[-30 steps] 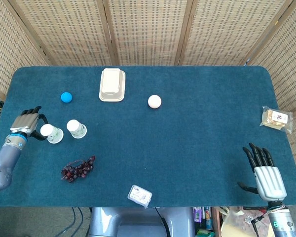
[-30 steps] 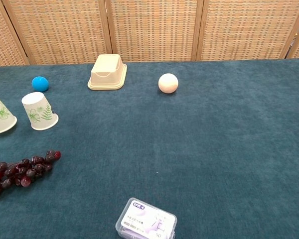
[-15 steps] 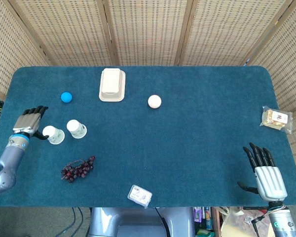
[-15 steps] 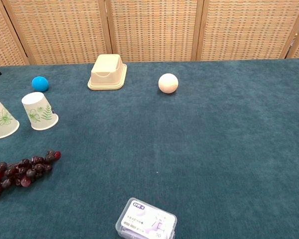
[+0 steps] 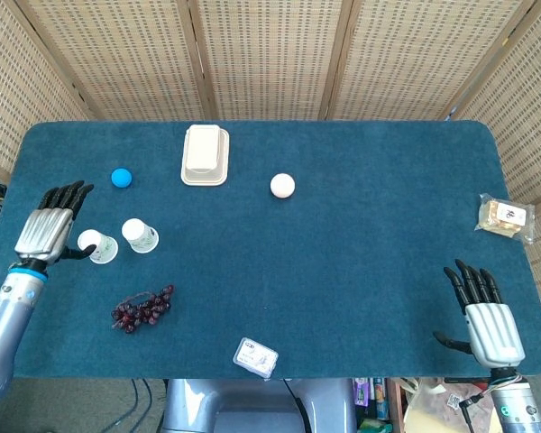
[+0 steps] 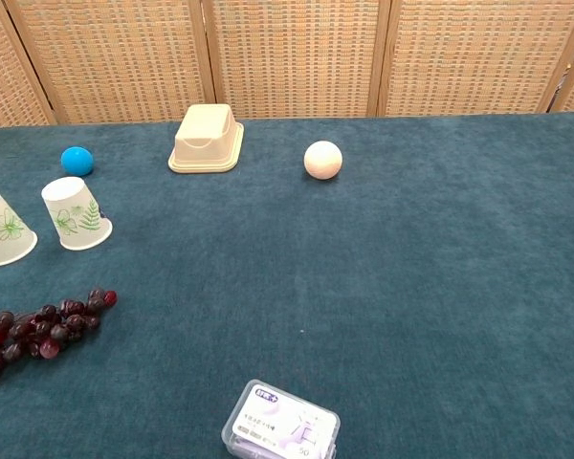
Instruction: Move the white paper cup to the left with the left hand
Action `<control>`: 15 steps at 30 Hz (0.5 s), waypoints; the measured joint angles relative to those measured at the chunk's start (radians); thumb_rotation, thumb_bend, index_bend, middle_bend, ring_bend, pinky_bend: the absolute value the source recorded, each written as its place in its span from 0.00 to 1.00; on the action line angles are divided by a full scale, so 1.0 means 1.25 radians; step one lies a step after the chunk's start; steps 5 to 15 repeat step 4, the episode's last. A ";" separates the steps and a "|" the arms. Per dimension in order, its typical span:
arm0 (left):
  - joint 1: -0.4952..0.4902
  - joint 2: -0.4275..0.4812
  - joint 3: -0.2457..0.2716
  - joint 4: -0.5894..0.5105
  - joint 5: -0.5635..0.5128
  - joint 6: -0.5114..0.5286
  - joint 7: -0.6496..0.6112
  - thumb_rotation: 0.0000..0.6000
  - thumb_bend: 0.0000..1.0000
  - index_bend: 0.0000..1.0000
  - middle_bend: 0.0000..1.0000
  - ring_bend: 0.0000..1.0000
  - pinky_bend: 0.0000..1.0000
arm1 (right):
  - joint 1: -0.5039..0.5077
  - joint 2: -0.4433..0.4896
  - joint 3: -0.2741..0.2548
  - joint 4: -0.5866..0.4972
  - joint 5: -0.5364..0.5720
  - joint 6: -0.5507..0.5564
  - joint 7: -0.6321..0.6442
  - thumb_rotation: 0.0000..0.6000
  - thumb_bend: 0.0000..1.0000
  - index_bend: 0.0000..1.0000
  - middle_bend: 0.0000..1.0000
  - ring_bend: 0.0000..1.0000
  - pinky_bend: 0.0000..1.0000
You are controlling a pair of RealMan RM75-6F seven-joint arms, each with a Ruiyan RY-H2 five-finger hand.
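Paper, thin and printed with green leaves: that is what the white paper cup point(image 5: 97, 245) nearest the left hand point(image 5: 50, 223) is made of, and it stands upside down, narrow base up, on the dark teal carpeted worktop point(image 5: 343, 271) near its left edge. A second leaf-printed paper cup point(image 5: 141, 235) stands inverted just beside it, on its right in the head view. From where I stand the left hand looks unclenched, dark fingers spread and grasping nothing, with the thumb reaching toward the cup's side; whether it touches, I cannot tell.

I'd judge the cup to weigh almost nothing, to tip easily, and to crush under a hard squeeze. The wall is stiffer near the closed base, so a light wrap around the upper part seems the safest hold, fingers on one side and thumb opposite. The carpet would likely drag on the rim, so lifting should go better than sliding.

Just toward the near edge lies a bunch of dark red grapes point(image 5: 142, 308). The right hand point(image 5: 485, 320) hovers spread and empty at the far right corner.
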 measured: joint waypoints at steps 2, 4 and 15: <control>0.059 -0.017 0.025 -0.010 0.114 0.102 -0.016 1.00 0.25 0.00 0.00 0.00 0.00 | 0.001 -0.001 -0.002 0.001 -0.005 -0.001 0.000 1.00 0.09 0.00 0.00 0.00 0.00; 0.131 -0.052 0.060 -0.003 0.219 0.203 -0.022 1.00 0.25 0.00 0.00 0.00 0.00 | 0.002 -0.002 -0.002 0.006 -0.013 0.002 0.005 1.00 0.09 0.00 0.00 0.00 0.00; 0.131 -0.052 0.060 -0.003 0.219 0.203 -0.022 1.00 0.25 0.00 0.00 0.00 0.00 | 0.002 -0.002 -0.002 0.006 -0.013 0.002 0.005 1.00 0.09 0.00 0.00 0.00 0.00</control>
